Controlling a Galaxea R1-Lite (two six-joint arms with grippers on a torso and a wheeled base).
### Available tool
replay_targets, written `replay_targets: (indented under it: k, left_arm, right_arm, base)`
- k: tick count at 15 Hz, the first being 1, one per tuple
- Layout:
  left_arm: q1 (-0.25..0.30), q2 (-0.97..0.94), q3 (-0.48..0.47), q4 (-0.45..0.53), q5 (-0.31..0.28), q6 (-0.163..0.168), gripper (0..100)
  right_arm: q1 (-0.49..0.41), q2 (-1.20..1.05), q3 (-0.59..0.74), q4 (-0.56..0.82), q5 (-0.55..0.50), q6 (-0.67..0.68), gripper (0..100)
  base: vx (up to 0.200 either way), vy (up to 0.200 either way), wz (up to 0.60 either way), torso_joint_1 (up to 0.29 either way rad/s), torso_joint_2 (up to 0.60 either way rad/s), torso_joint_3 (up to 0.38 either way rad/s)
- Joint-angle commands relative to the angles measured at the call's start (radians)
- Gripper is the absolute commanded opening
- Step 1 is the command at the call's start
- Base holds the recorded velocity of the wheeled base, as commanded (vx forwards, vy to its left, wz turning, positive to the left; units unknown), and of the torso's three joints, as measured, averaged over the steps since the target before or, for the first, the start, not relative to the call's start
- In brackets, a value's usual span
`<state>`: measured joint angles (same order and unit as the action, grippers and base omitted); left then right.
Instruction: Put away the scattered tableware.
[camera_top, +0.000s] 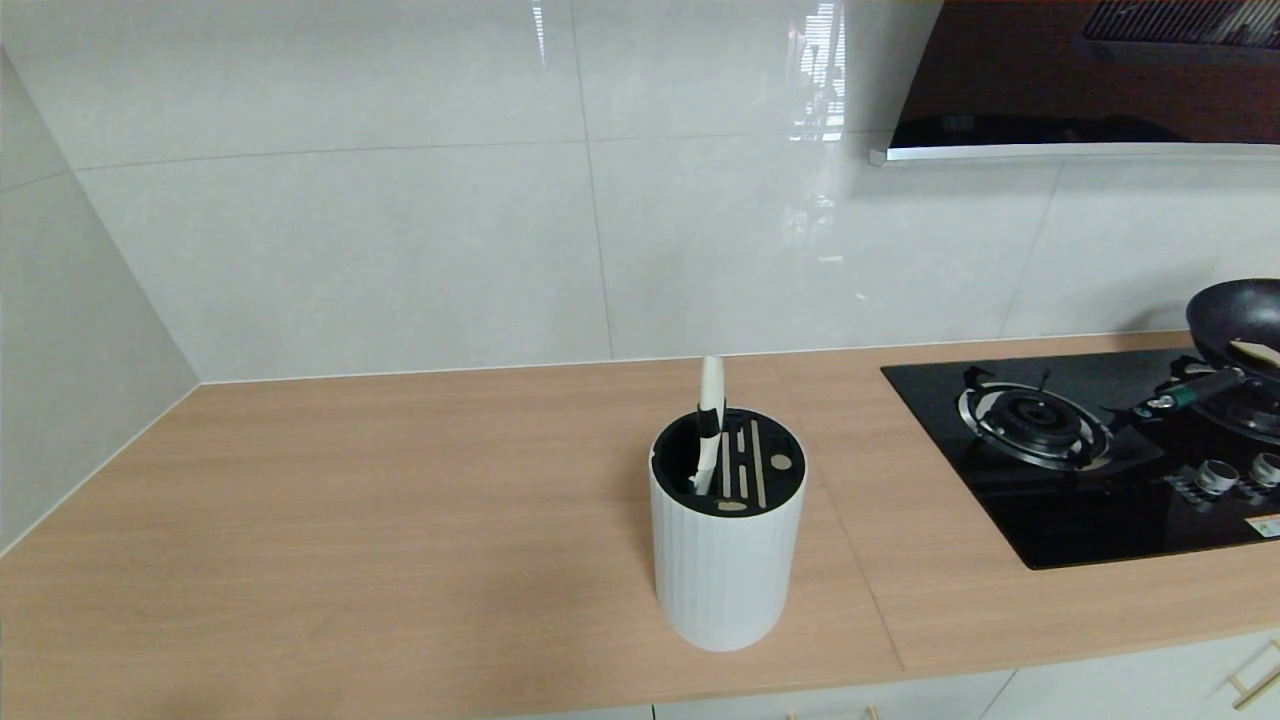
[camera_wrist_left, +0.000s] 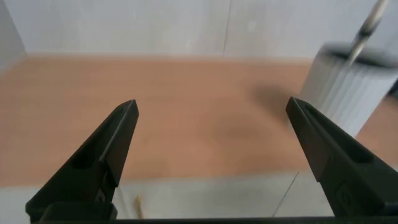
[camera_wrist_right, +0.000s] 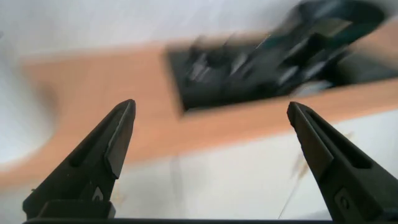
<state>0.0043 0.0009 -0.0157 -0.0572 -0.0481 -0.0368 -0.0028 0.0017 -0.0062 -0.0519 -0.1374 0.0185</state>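
One white utensil (camera_top: 711, 420) upright in ribbed holder (camera_top: 727, 570), stove label (camera_top: 1263, 525) unreadable

Matt, pale wood-grain counter (camera_top: 400, 520). White utensil holder (camera_top: 727, 575) ribbed, matt, plastic-looking. Wall tiles (camera_top: 400, 260) and black hob (camera_top: 1085, 525) glossy, reflective.

A white, black-banded utensil (camera_top: 711, 420) leans in a white ribbed holder (camera_top: 727, 570) on the counter (camera_top: 400, 520).
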Motion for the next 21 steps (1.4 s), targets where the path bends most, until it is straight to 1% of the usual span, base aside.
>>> replay_targets:
  k: [1, 2, 3, 4, 5, 6, 7, 8, 10, 11, 12, 14, 15, 17, 18, 19, 21]
  left_arm:
    - [0.000, 0.001, 0.016, 0.000, 0.001, 0.038, 100]
    - [0.000, 0.001, 0.016, 0.005, 0.001, 0.060, 100]
    - [0.000, 0.001, 0.016, 0.005, 0.001, 0.074, 100]
    - [0.000, 0.001, 0.014, 0.014, 0.014, 0.103, 100]
    - [-0.001, 0.001, 0.013, 0.071, 0.062, 0.104, 100]
    - [0.000, 0.001, 0.013, 0.054, 0.059, 0.044, 100]
    - [0.000, 0.001, 0.014, 0.057, 0.059, 0.037, 100]
    - [0.000, 0.001, 0.014, 0.059, 0.059, 0.046, 100]
    - [0.000, 0.001, 0.013, 0.057, 0.059, 0.041, 100]
    - [0.000, 0.001, 0.014, 0.057, 0.059, 0.040, 100]
    - [0.000, 0.001, 0.014, 0.057, 0.059, 0.040, 100]
    - [0.000, 0.001, 0.014, 0.057, 0.059, 0.040, 100]
    - [0.000, 0.001, 0.014, 0.057, 0.059, 0.041, 100]
    - [0.000, 0.001, 0.013, 0.059, 0.059, 0.041, 100]
    - [0.000, 0.001, 0.013, 0.059, 0.059, 0.041, 100]
    - [0.000, 0.001, 0.014, 0.059, 0.057, 0.041, 100]
    - [0.000, 0.001, 0.013, 0.059, 0.057, 0.041, 100]
  right_arm:
    - [0.000, 0.000, 0.005, 0.000, 0.009, 0.001, 100]
    - [0.000, 0.000, 0.005, 0.000, 0.033, -0.014, 100]
    - [0.000, 0.000, 0.005, 0.001, 0.111, -0.066, 100]
    - [0.000, 0.000, 0.003, 0.007, 0.187, -0.104, 100]
    - [0.000, 0.000, 0.000, 0.021, 0.190, -0.115, 100]
    - [0.000, 0.000, 0.000, 0.024, 0.185, -0.107, 100]
    - [0.000, 0.000, 0.000, 0.023, 0.165, -0.094, 100]
    - [0.000, 0.001, 0.000, 0.021, 0.141, -0.088, 100]
    - [-0.002, 0.001, 0.000, 0.018, 0.088, -0.061, 100]
    - [-0.002, 0.001, 0.002, 0.015, -0.040, -0.029, 100]
    - [-0.002, 0.001, 0.002, 0.015, -0.054, 0.004, 100]
    - [0.000, 0.001, 0.000, 0.024, -0.025, -0.012, 100]
    - [0.000, 0.001, 0.000, 0.029, 0.041, -0.088, 100]
    - [0.000, 0.001, 0.000, 0.029, 0.087, -0.138, 100]
    - [0.000, 0.001, -0.001, 0.027, 0.076, -0.132, 100]
    - [0.000, 0.000, 0.005, 0.009, 0.088, -0.124, 100]
    - [0.000, 0.000, 0.006, 0.053, 0.098, -0.038, 100]
  base:
    - [0.000, 0.000, 0.00, 0.000, 0.00, 0.000]
    - [0.000, 0.000, 0.00, 0.000, 0.00, 0.000]
    - [0.000, 0.000, 0.00, 0.000, 0.00, 0.000]
    - [0.000, 0.000, 0.00, 0.000, 0.00, 0.000]
    - [0.000, 0.000, 0.00, 0.000, 0.00, 0.000]
    - [0.000, 0.000, 0.00, 0.000, 0.00, 0.000]
    - [0.000, 0.000, 0.00, 0.000, 0.00, 0.000]
    - [0.000, 0.000, 0.00, 0.000, 0.00, 0.000]
    - [0.000, 0.000, 0.00, 0.000, 0.00, 0.000]
    - [0.000, 0.000, 0.00, 0.000, 0.00, 0.000]
    - [0.000, 0.000, 0.00, 0.000, 0.00, 0.000]
    - [0.000, 0.000, 0.00, 0.000, 0.00, 0.000]
    - [0.000, 0.000, 0.00, 0.000, 0.00, 0.000]
    - [0.000, 0.000, 0.00, 0.000, 0.00, 0.000]
    - [0.000, 0.000, 0.00, 0.000, 0.00, 0.000]
    - [0.000, 0.000, 0.00, 0.000, 0.00, 0.000]
    - [0.000, 0.000, 0.00, 0.000, 0.00, 0.000]
